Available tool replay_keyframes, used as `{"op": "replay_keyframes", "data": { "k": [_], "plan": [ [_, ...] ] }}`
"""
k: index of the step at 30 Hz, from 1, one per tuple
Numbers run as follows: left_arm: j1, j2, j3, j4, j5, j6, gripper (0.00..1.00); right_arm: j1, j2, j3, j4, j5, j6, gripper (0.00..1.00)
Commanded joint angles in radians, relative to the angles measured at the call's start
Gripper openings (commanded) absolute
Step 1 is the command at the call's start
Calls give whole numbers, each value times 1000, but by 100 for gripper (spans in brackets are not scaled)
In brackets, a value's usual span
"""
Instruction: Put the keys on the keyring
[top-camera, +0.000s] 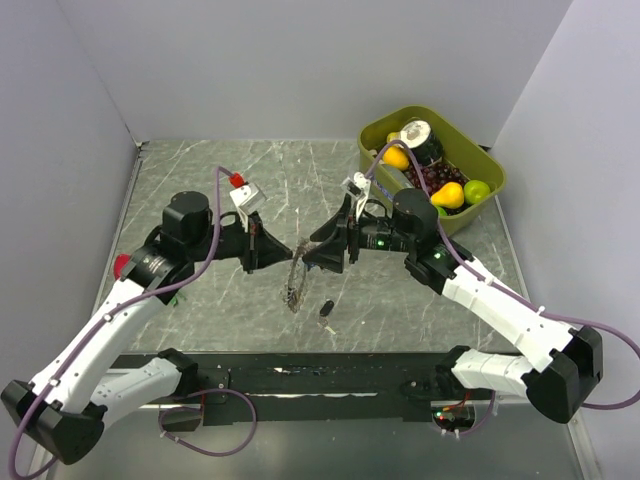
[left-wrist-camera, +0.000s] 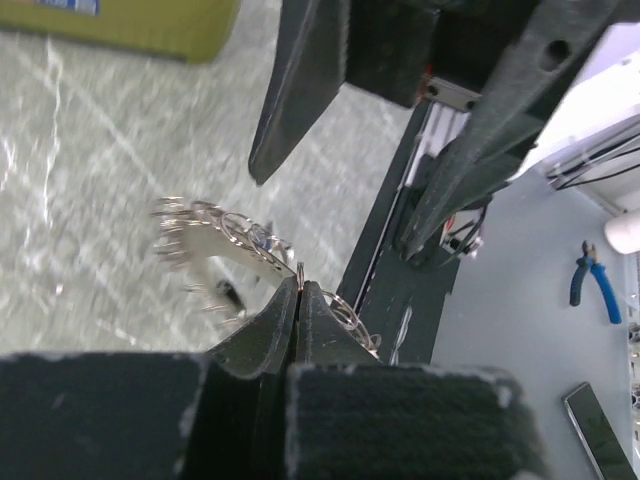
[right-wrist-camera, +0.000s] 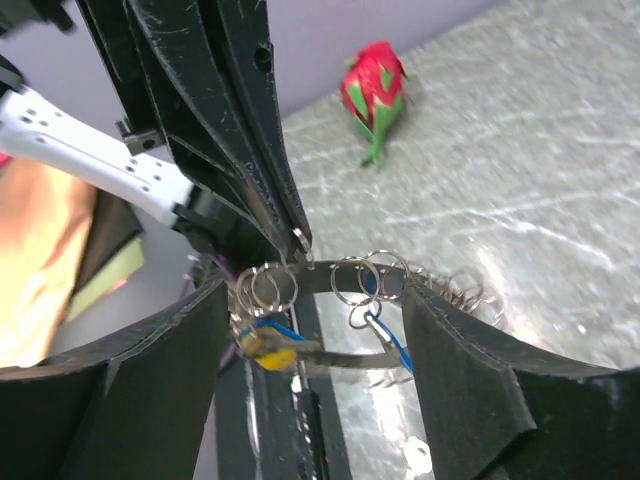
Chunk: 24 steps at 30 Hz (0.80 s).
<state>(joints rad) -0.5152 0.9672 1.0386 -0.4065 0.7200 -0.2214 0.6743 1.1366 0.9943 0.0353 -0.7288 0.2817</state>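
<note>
Grey marbled table (top-camera: 200, 190) is stretching between pale walls, with a green bin (top-camera: 497, 178) of fruit sitting at its far right corner. Above the middle, the left gripper (top-camera: 283, 253) is pinching the keyring (top-camera: 293, 282) tightly by its rim and holding it off the table. Facing it, the right gripper (top-camera: 308, 256) is standing with its fingers spread on either side of the ring; whether they are touching it is unclear. One black key (top-camera: 325, 308) is lying on the table just beside the hanging ring.
</note>
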Motion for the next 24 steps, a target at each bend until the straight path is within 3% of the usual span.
{"op": "replay_keyframes", "data": {
  "k": [1,13,20,24],
  "plan": [
    [-3,-35,-6,159,81,-50,1,-5,-46,-5,149,-60,74,74],
    [-3,-50,-8,210,88,-90,1,-5,-9,6,176,-98,117,55],
    [-3,-45,3,203,78,-92,1,-5,-8,10,157,-67,126,54],
    [-3,-32,29,115,-54,-56,1,-7,0,29,91,12,129,54]
  ]
}}
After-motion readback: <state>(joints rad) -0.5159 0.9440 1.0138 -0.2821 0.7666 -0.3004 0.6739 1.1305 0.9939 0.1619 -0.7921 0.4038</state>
